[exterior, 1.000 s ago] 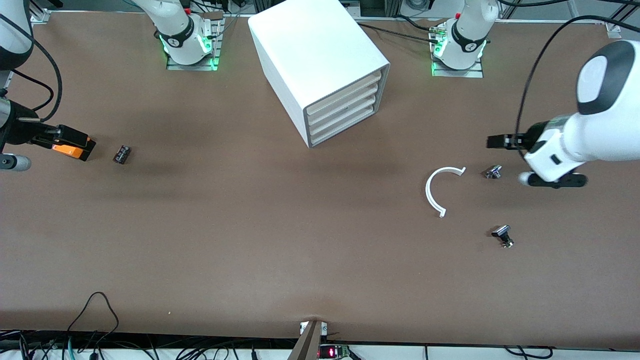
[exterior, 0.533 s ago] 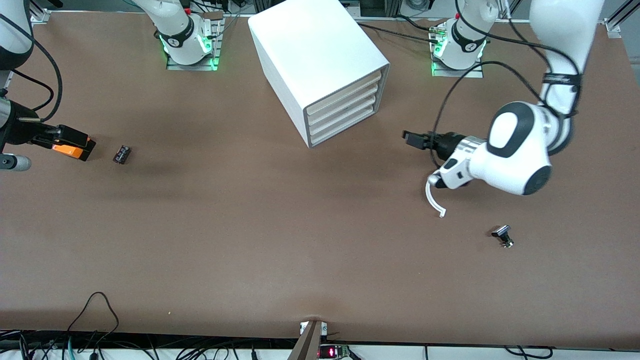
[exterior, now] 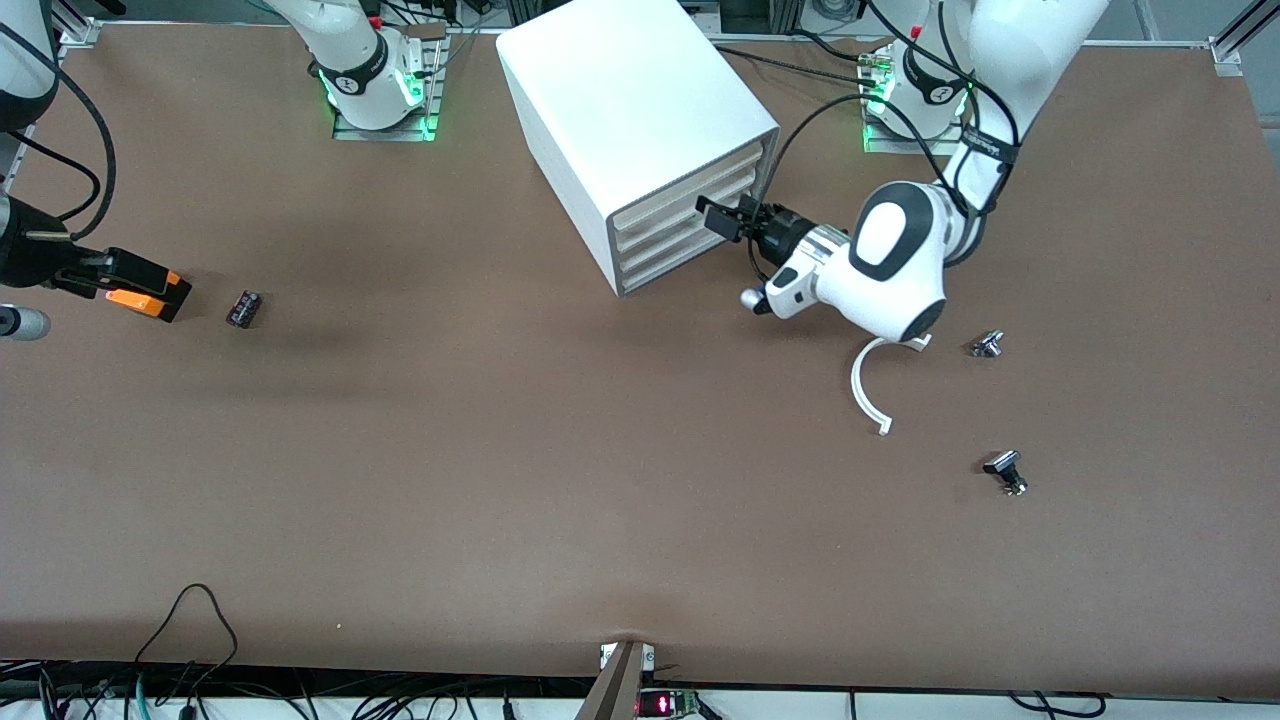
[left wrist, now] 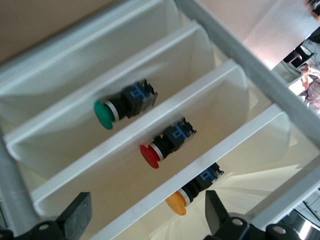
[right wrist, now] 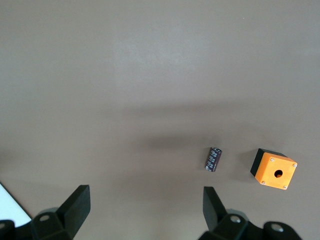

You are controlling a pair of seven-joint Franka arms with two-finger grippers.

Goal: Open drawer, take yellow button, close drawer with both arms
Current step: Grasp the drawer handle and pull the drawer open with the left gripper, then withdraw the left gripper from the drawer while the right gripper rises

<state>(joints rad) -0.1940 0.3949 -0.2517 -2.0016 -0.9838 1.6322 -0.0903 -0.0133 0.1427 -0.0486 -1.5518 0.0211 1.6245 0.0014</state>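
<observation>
The white cabinet (exterior: pixel 620 100) stands between the arms' bases with its four drawer fronts shut. The uppermost drawer (exterior: pixel 690 178) also shows in the left wrist view (left wrist: pixel 250 150). In that view the orange-capped button (left wrist: pixel 176 204) lies in it, half hidden by a white drawer lip. My left gripper (exterior: pixel 718 217) is open and empty, level with the drawer fronts and right in front of them (left wrist: pixel 145 220). I cannot tell if it touches them. My right gripper (exterior: pixel 100 272) is open and empty in the right wrist view (right wrist: pixel 145 210), up over the right arm's end of the table.
An orange cube with a hole (exterior: pixel 135 300) (right wrist: pixel 274 172) and a small black part (exterior: pixel 243 308) (right wrist: pixel 214 159) lie below the right gripper. A white C-shaped ring (exterior: pixel 866 385) and two small metal parts (exterior: pixel 987 344) (exterior: pixel 1006 470) lie near the left arm. Green (left wrist: pixel 104 108) and red (left wrist: pixel 150 156) buttons sit in lower drawers.
The left arm has swung from the left arm's end of the table across to the cabinet, and its gripper now stands at the drawer fronts. The right arm has barely moved.
</observation>
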